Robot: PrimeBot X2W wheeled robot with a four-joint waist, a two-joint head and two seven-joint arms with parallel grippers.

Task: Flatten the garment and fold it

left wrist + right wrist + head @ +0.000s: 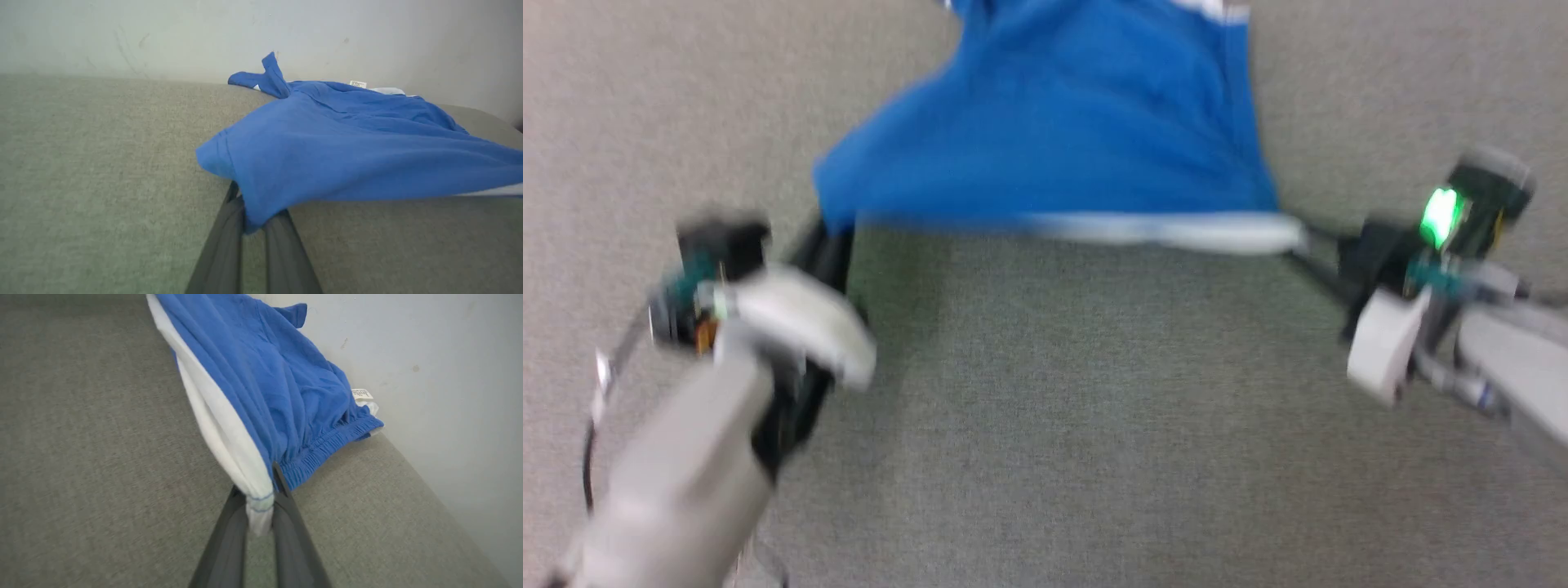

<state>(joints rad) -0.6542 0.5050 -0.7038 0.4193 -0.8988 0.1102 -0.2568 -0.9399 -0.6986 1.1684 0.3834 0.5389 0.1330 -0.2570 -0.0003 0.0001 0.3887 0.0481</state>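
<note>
Blue shorts lie on the grey cloth tabletop, with their near edge lifted and stretched straight. The left hand pinches a blue corner. The right hand pinches the end of the white stripe by the waistband. A pale wall stands just behind

A grey woven cloth surface spreads wide and ends against a pale wall. Faint scuffs and small dark specks mark the wall above that edge, under soft, even light.
</note>
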